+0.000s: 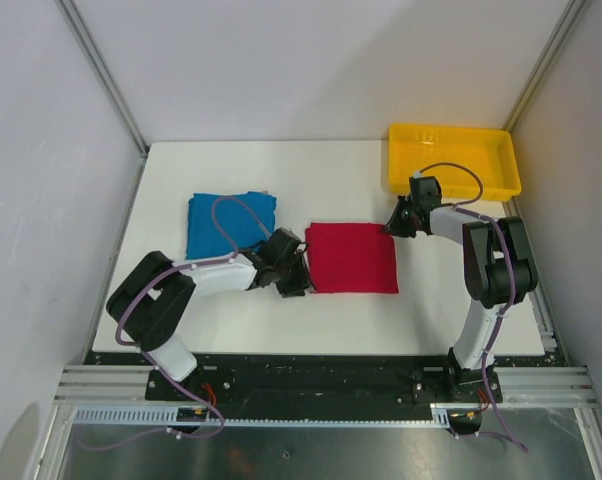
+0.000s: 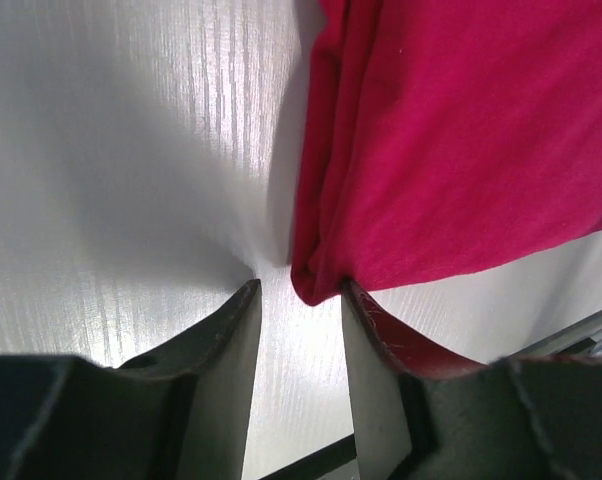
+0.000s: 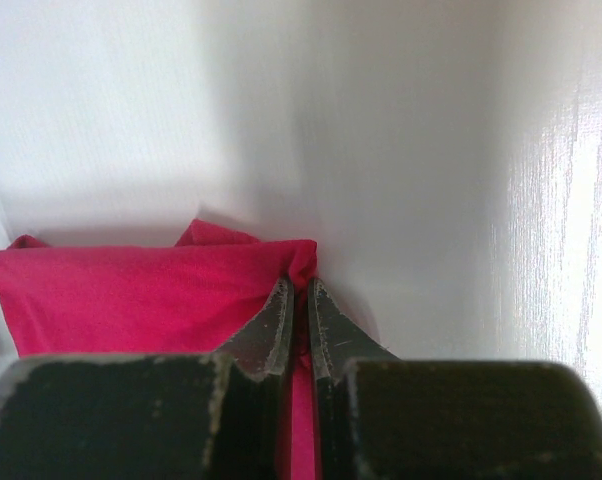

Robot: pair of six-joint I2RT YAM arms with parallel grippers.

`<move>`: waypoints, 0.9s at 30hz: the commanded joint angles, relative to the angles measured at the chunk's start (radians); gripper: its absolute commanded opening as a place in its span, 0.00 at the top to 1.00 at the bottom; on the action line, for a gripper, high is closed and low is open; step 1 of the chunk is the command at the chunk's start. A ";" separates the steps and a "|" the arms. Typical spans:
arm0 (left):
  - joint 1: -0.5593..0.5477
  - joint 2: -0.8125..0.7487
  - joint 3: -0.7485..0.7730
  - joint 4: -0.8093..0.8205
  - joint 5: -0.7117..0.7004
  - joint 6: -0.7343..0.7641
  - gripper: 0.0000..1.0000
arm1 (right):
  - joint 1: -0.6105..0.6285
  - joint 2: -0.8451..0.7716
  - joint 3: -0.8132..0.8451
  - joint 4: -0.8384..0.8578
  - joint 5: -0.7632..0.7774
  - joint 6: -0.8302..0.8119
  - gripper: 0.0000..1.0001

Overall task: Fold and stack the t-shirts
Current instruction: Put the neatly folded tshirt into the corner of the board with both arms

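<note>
I see the white table (image 1: 281,325) filling most of the overhead view, with both arms reaching out over it from the near edge. The yellow tray (image 1: 461,150) sits in the far right corner, and nothing in it is visible to me.

The blue t-shirt (image 1: 206,228) lies flat on the left half of the table as a rough rectangle, a little farther back than the red one. The left arm's cable crosses over it. The red t-shirt (image 1: 353,258) lies folded into a neat rectangle near the middle of the table. It is just to the right of the blue one and apart from it.

My left gripper (image 1: 296,280) is at the near left corner of the red t-shirt. On its wrist camera the jaws stand apart with bare table showing between them. The cloth's corner pokes in at the tips (image 2: 299,290), brushing the right-hand finger (image 2: 373,345) only, so nothing is gripped there.

My right gripper (image 1: 391,228) is at the far right corner of the same shirt. On its wrist camera the fingers are pressed almost together (image 3: 301,285), with a sliver of red cloth pinched between them.
</note>
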 commanded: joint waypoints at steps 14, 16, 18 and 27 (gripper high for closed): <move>-0.058 0.041 0.019 0.030 -0.116 -0.049 0.77 | 0.032 -0.044 0.013 -0.087 0.048 -0.006 1.00; -0.061 0.023 0.013 0.028 -0.118 -0.045 0.87 | 0.033 -0.054 0.013 -0.092 0.050 -0.006 1.00; -0.061 -0.003 0.010 0.027 -0.147 -0.031 0.96 | 0.034 -0.071 0.014 -0.097 0.049 -0.003 1.00; -0.060 -0.098 0.085 -0.025 -0.156 0.093 1.00 | 0.106 -0.286 0.014 -0.126 0.092 0.031 1.00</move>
